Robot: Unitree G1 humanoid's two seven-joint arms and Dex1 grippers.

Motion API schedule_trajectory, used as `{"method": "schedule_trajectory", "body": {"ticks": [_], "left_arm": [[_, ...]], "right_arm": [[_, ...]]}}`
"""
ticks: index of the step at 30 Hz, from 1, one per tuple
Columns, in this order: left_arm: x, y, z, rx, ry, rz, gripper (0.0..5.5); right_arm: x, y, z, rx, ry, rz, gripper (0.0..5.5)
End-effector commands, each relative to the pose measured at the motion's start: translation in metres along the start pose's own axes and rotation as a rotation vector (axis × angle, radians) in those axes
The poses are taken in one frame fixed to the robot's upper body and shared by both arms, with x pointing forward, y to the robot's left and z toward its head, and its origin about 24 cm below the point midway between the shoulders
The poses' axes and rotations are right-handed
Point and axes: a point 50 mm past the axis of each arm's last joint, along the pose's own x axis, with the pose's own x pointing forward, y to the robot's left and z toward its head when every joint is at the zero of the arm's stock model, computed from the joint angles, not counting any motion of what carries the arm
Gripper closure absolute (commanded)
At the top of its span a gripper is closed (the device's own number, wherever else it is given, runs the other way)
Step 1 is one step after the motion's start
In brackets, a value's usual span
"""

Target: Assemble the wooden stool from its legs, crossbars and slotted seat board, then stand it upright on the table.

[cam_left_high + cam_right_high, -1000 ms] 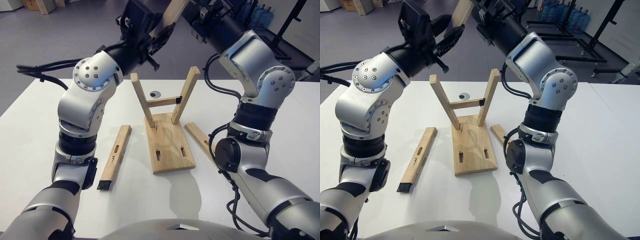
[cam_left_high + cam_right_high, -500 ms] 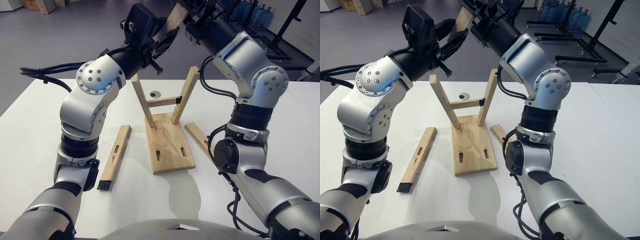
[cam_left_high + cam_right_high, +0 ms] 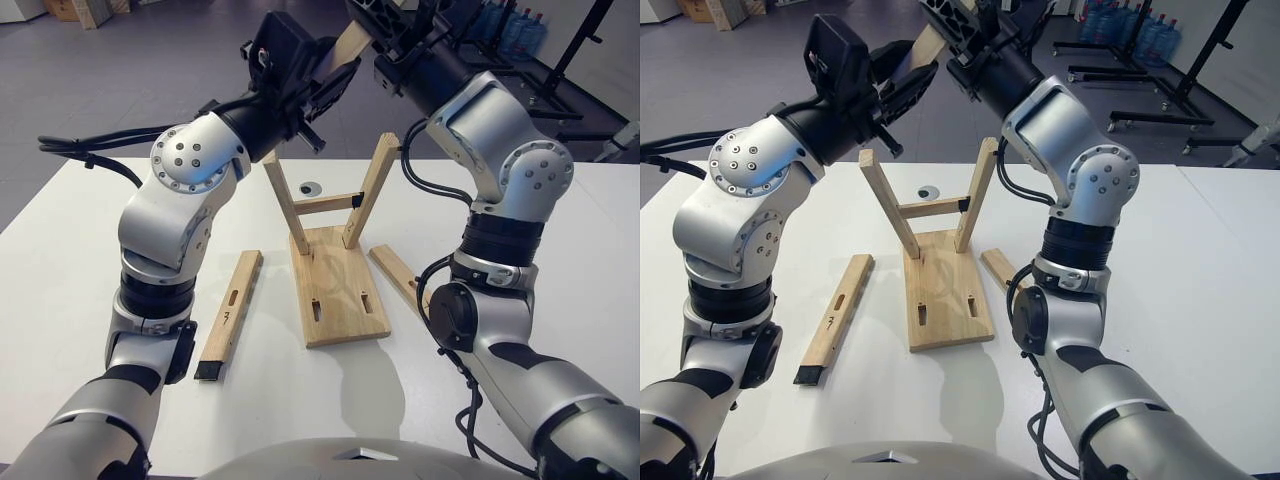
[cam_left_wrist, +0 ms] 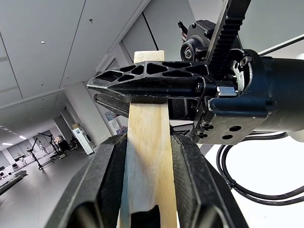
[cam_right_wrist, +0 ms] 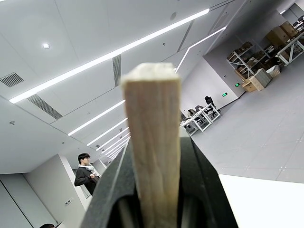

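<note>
- The bench (image 3: 60,260) has wide bare room at the near edge and out to both sides, so parts can be swung low there without striking anything.
- A loose leg (image 3: 230,315) lies flat left of the seat, apart from it, with its slotted face up and its dark end towards the robot.
- The seat (image 3: 340,295) lies flat at mid-bench. Its two near slots (image 3: 317,310) are empty and can be reached from above or from the near side.
- A right piece (image 3: 395,272) lies just beside the seat's right edge, partly hidden by the right forearm. That arm would have to clear off before anything could grasp it.
- Two legs (image 3: 285,200) stand splayed in the seat's far slots, joined by a crossbar (image 3: 325,205). This frame looks only pressed in, so a knock could well tip or loosen it.
- A small round hole (image 3: 310,187) sits in the bench just behind the frame.
- Farthest and highest, above the bench's far edge, the held piece (image 4: 148,123) hangs in the air, gripped by both arms.
- The left gripper (image 4: 148,140) is closed on its two flat sides.
- The right gripper (image 5: 154,190) clamps the same piece further along.
- The wood is probably light, stiff and fairly smooth.
- It is best taken by the flat faces near mid-length, with the end left free for its slot.
- The grippers are crowded together, so there is little room to regrasp.
</note>
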Motion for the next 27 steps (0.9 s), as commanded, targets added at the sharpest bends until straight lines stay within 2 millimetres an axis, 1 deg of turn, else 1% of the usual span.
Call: {"method": "schedule_trajectory", "body": {"ticks": [1,5,8,11,13,15,17,19,20,21,23,24,25,27], "left_arm": [[-0.003,0.002,-0.011,0.005,0.064,0.010,3.87],[-0.004,0.004,-0.018,-0.040,0.102,0.006,3.27],[-0.005,0.004,-0.020,-0.032,0.114,0.002,2.81],[-0.008,0.003,-0.016,-0.023,0.104,-0.034,2.40],[-0.014,0.006,-0.007,-0.047,0.084,-0.055,2.16],[-0.023,0.014,0.002,-0.057,0.075,-0.059,1.83],[-0.034,0.027,0.006,-0.060,0.091,-0.029,1.56],[-0.045,0.044,0.008,-0.086,0.105,0.040,1.23],[-0.052,0.054,0.010,-0.118,0.099,0.075,1.02],[-0.058,0.066,0.014,-0.170,0.075,0.124,0.98],[-0.071,0.085,0.015,-0.275,0.030,0.233,0.98],[-0.079,0.095,0.012,-0.326,0.016,0.301,0.98],[-0.087,0.102,0.009,-0.357,0.012,0.357,0.98],[-0.104,0.111,0.004,-0.401,0.010,0.451,0.98]], "right_arm": [[-0.001,0.005,0.001,-0.006,0.000,0.027,5.10],[-0.002,0.005,0.001,-0.025,0.000,0.022,5.10],[-0.002,0.005,0.001,-0.038,-0.002,0.018,5.10],[-0.003,0.004,0.003,-0.070,-0.014,0.005,5.10],[-0.003,0.005,0.008,-0.092,-0.027,0.001,5.10],[-0.005,0.006,0.022,-0.120,-0.058,0.002,5.10],[-0.010,0.010,0.049,-0.187,-0.111,-0.007,5.10],[-0.020,0.016,0.077,-0.265,-0.167,-0.021,5.10],[-0.030,0.019,0.096,-0.311,-0.200,-0.036,5.10],[-0.045,0.023,0.114,-0.370,-0.223,-0.064,5.10],[-0.077,0.026,0.136,-0.476,-0.213,-0.129,5.10],[-0.095,0.024,0.142,-0.522,-0.175,-0.182,5.10],[-0.109,0.022,0.145,-0.546,-0.139,-0.220,5.10],[-0.131,0.014,0.143,-0.557,-0.055,-0.283,5.10]]}}
